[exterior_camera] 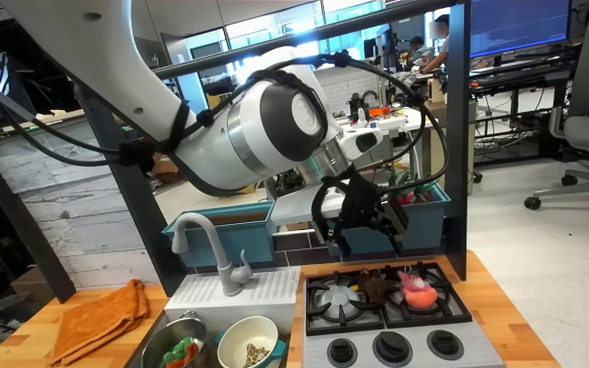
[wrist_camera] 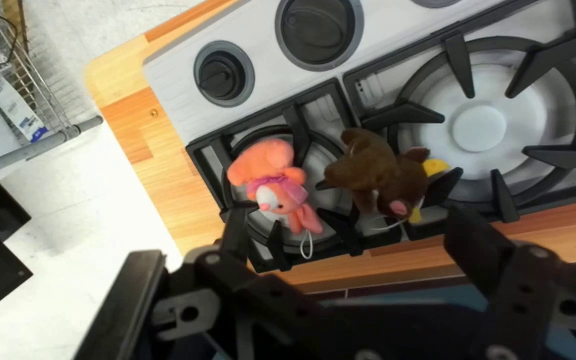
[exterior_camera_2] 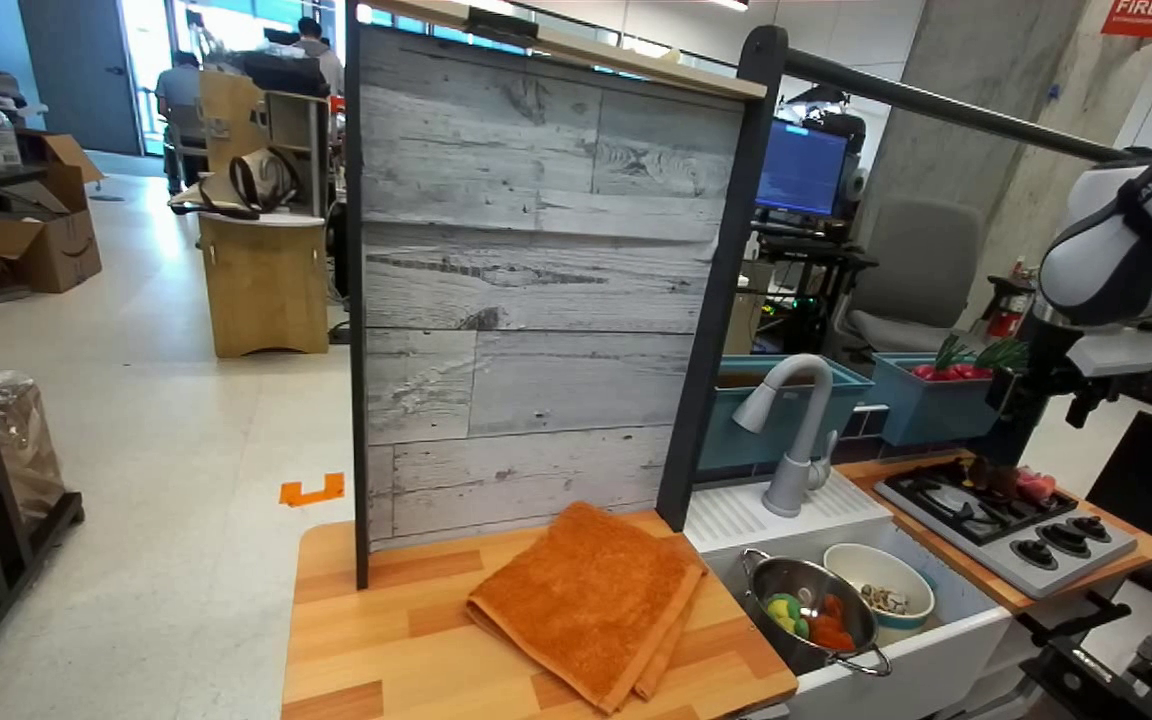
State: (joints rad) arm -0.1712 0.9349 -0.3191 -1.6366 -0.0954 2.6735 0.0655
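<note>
My gripper (wrist_camera: 350, 230) is open with nothing between its fingers in the wrist view. In an exterior view, the gripper (exterior_camera: 371, 250) hangs above the back of the stove. It is nearest to two small plush toys and apart from both. A pink-orange plush (wrist_camera: 278, 185) with a pink ribbon and white loop lies on one burner. A brown plush (wrist_camera: 375, 170) with yellow parts lies beside it, between the burners. Both exterior views show the pink plush (exterior_camera: 420, 295) and the brown plush (exterior_camera: 375, 286). The black-grated stove (exterior_camera: 345, 323) has several black knobs.
A grey faucet (exterior_camera: 218, 245) rises behind the sink. The sink holds a metal pot (exterior_camera_2: 776, 575) with green and orange items and a cream pot (exterior_camera_2: 901, 565) with teal handles. An orange towel (exterior_camera_2: 591, 600) lies on the counter. Blue planters (exterior_camera: 238, 237) and a dark frame post (exterior_camera: 458, 153) stand near the arm.
</note>
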